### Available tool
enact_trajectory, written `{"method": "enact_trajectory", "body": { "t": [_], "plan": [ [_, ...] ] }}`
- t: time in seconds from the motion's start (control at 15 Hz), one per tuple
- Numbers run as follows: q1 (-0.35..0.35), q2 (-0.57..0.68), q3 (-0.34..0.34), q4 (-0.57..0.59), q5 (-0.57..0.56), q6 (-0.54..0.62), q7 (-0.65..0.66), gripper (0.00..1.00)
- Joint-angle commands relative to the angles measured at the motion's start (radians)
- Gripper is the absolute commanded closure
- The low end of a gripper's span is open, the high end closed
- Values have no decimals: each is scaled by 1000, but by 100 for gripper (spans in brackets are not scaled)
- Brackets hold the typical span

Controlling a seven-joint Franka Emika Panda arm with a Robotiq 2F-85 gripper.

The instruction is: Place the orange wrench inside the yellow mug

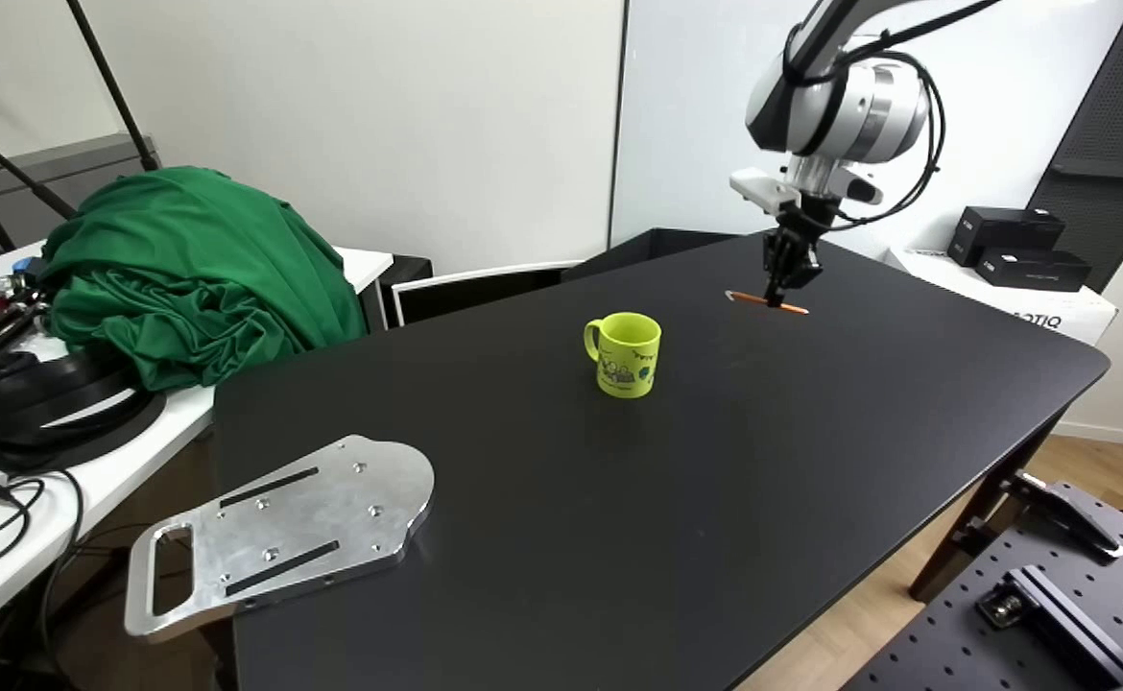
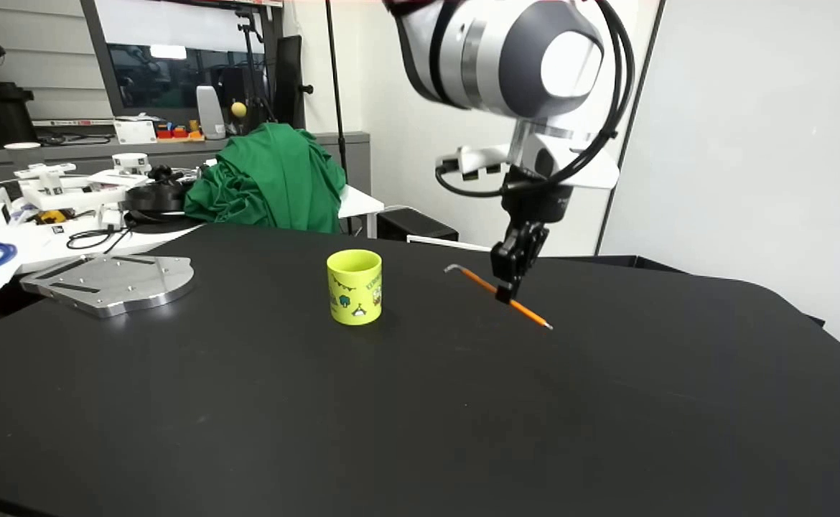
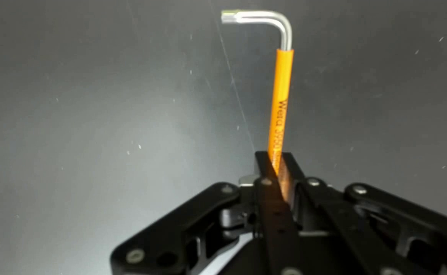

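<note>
Orange covers the straight shaft of the wrench (image 3: 280,99), and from one end bare silver metal bends at a right angle into a short leg; the opposite end finishes in a small pale tip (image 2: 549,327). The tool (image 3: 276,162) pinches that shaft near the middle, its black fingers (image 3: 262,162) pressed against both sides. So held, the wrench is over the counter (image 1: 542,537), towards the corner beside the white wall (image 1: 408,115) and away from the metal plate (image 1: 317,513); I cannot tell how much it tilts.

In both exterior views the arm (image 2: 492,61) extends from the top, wrist pointing down and the tool leaning slightly, a dark cable (image 2: 611,133) looping beside it. Well apart from the wrench, the yellow mug (image 1: 627,360) stands upright, inward from the counter's wall-side edge.

Only the wrist view makes the lettering on the shaft readable: "Wera 3950". The mug's handle (image 1: 588,338) shows in an exterior view, as do two black boxes (image 1: 998,235) beyond the counter; a window (image 2: 176,80) shows in an exterior view.
</note>
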Motion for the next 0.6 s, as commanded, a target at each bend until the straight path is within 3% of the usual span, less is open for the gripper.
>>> {"method": "enact_trajectory", "body": {
  "t": [0.0,0.53],
  "plan": [
    [-64,-110,74,20,110,-158,16,98],
    [-162,-85,100,126,389,-607,-71,98]
  ]
}}
